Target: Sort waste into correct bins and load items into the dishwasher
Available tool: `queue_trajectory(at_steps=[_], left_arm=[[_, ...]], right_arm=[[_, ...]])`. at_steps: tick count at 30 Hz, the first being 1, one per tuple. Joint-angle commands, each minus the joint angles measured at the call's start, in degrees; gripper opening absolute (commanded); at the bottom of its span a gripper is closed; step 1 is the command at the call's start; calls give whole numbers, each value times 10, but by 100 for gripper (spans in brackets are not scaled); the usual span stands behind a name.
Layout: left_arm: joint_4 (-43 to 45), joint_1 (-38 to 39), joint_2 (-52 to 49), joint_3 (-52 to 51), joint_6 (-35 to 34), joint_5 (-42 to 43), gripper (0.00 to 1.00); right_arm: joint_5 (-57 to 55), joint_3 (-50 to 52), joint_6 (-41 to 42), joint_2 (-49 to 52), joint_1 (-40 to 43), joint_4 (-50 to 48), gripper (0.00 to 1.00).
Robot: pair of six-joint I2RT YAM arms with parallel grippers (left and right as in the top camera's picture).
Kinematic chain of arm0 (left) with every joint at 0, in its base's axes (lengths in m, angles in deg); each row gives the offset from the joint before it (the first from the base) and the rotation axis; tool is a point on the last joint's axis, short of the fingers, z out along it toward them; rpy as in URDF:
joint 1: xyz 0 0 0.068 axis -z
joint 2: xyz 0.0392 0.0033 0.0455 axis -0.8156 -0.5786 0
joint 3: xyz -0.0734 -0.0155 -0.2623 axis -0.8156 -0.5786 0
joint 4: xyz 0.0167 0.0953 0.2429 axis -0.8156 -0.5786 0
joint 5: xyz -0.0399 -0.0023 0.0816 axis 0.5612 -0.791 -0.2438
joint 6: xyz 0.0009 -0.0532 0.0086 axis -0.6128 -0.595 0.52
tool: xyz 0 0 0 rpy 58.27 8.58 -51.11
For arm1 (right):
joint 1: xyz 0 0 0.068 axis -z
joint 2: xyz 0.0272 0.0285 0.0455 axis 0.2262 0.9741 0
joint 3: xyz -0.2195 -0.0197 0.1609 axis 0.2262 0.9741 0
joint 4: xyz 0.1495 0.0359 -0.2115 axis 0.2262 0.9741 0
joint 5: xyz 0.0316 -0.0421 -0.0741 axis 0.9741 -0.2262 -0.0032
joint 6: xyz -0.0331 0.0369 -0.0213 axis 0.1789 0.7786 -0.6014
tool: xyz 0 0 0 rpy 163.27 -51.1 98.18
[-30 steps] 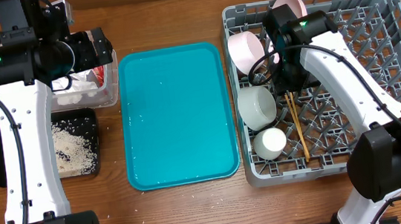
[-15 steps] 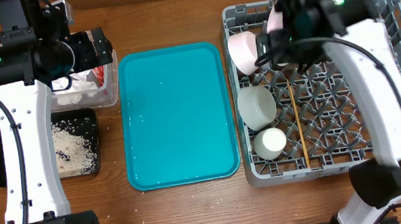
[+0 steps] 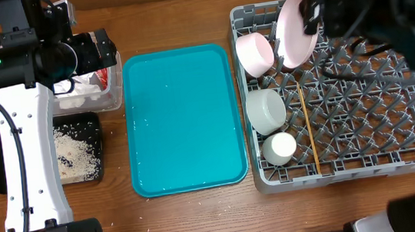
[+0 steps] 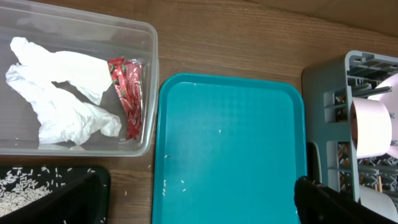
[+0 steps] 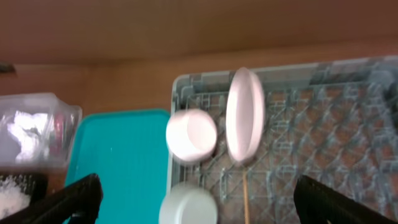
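The dish rack [image 3: 379, 129], at 3 o'clock from the teal serving tray [image 3: 183, 118], is loaded only on its left side. The pink plate [image 3: 292, 26] stands on edge near the rack's 11 o'clock corner, with the pink bowl [image 3: 255, 53] just beside it. Toward 6 o'clock from these sit the grey-green bowl [image 3: 266, 110] and the white cup [image 3: 279, 149], and the chopsticks [image 3: 310, 132] lie flat on the grid.

At 10 o'clock from the serving tray, the clear tub [image 4: 81, 37] holds the napkin [image 4: 62, 93] and the wrapper [image 4: 127, 93]. At 8 o'clock, the black tray [image 3: 89, 128] holds the rice [image 3: 72, 153].

The left gripper [image 4: 196, 199] is spread wide and empty above the tub's edge. The right gripper [image 5: 196, 186], blurred, is also wide and empty, high over the rack.

The job looks almost finished. Only stray grains [image 4: 180, 182] on the serving tray and a few on the worktop [image 3: 203, 224] seem left.
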Motion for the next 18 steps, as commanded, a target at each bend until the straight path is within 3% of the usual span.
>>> queue_trajectory(at_steps=[1,3,10,15,18], left_arm=[[2,4,-2,5,6,-3,100],[2,4,-2,5,6,-3,100],[2,5,-2,5,6,-3,100],[2,5,-2,5,6,-3,100],[2,5,-2,5,6,-3,100]], right_arm=[[-16,68,-45,-78,2,-64,100],[-21,142,-45,-123,8,-125,100],[-13,568,-45,-350,63,-413,100],[39,948,-37,-564,95,-670,100],[47,1098,-36,-670,95,-755,100]])
